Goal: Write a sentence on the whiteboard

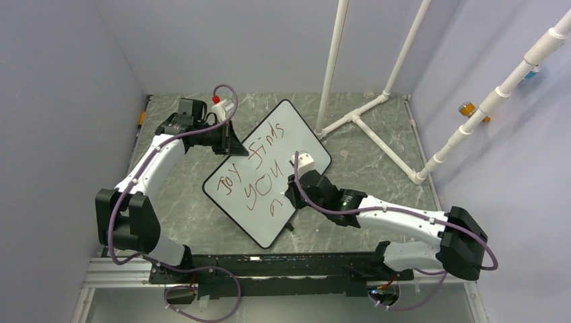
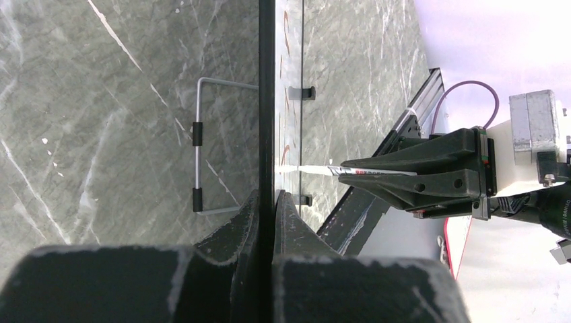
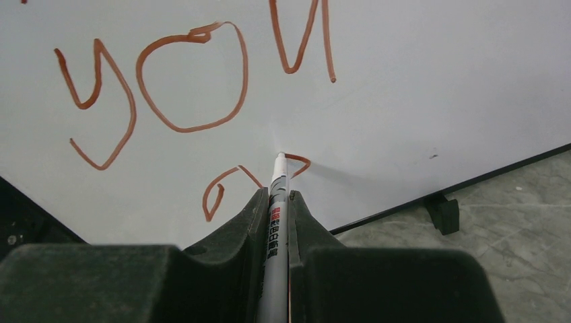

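On the grey marbled table (image 1: 377, 171), the whiteboard (image 1: 286, 131) sits on the diagonal, and the sentence (image 1: 259, 171) reads "Joy finds you" in reddish-brown rows. Left gripper (image 1: 229, 139) is pinched tight on the board's far-left rim, one finger on each face (edge-on in its wrist view). Right gripper (image 3: 277, 196) is clamped around a white marker (image 3: 279, 173), whose tip touches the board at small curled strokes below "you", near the lower edge.

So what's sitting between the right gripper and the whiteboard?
A marker: the right gripper is shut on it, and its tip touches the whiteboard at a reddish stroke. The right wrist view shows it best.
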You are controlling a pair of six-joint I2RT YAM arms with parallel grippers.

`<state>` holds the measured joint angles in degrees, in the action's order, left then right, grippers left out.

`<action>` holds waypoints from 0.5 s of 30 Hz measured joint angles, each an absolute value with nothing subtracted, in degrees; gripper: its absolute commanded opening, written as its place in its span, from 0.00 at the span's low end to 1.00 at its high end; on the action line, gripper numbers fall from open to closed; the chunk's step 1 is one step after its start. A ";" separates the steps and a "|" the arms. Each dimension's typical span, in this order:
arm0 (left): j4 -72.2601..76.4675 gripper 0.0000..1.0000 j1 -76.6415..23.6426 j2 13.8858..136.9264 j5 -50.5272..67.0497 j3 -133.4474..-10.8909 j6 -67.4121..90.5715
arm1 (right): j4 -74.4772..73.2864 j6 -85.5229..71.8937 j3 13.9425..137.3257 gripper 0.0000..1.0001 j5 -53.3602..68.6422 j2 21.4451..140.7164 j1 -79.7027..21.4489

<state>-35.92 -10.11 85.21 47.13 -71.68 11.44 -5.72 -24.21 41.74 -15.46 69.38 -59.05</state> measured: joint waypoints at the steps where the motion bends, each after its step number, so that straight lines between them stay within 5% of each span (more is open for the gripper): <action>1: -35.92 0.00 -10.11 85.21 47.13 -71.68 11.46 | -5.28 -24.32 41.50 0.00 -14.85 69.17 -59.05; 15: -35.92 0.00 -10.11 85.21 47.11 -71.68 11.44 | -4.80 -26.48 37.93 0.00 -13.78 67.07 -59.09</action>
